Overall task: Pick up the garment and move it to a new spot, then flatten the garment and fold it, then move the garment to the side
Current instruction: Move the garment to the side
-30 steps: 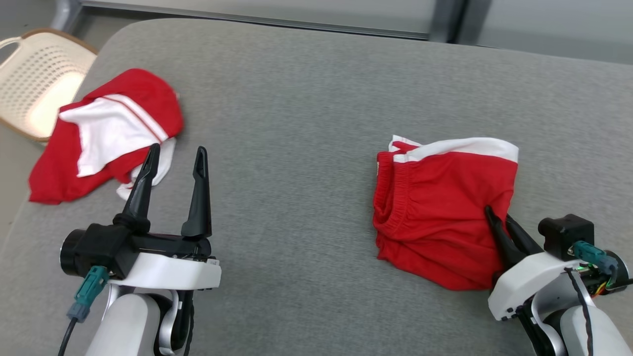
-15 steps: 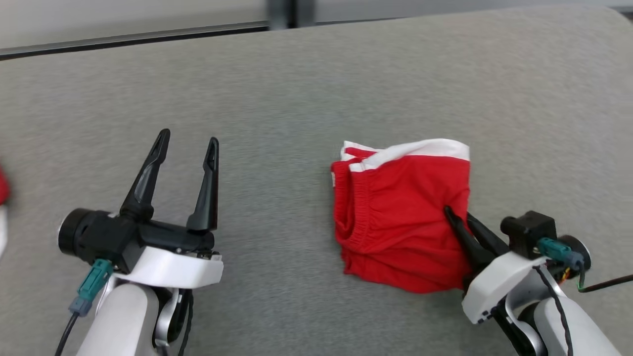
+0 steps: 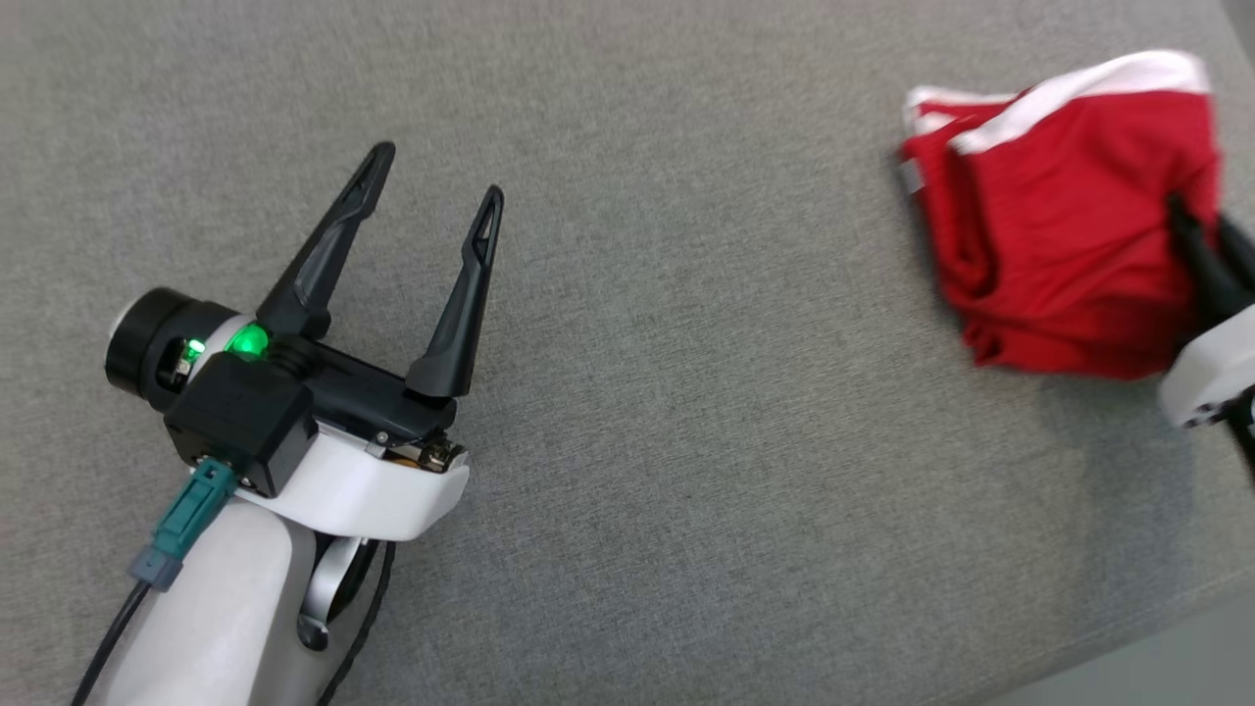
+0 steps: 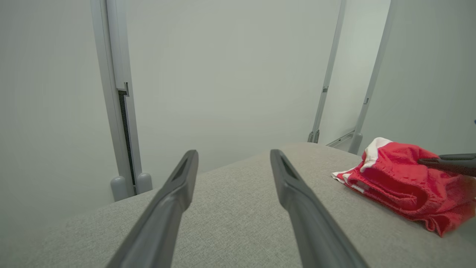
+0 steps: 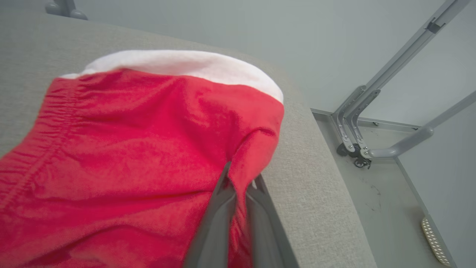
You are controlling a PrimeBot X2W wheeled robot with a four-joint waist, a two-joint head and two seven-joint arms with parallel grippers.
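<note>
Folded red shorts (image 3: 1049,226) lie at two o'clock on the grey table (image 3: 706,412), near its edge. The right gripper (image 3: 1191,221) is clamped on their three-o'clock side; the left gripper (image 3: 434,175), at nine o'clock, hovers with fingers apart, empty. I'd drag low and slow so the folds hold.

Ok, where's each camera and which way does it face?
Head view: on the head, facing down at grey fabric table; left gripper, jaws apart; right gripper far right.
Left wrist view: on that wrist, along open jaws across the table.
Right wrist view: on that wrist, along shut jaws pinching folded red shorts, white trim.
All share the shorts.
</note>
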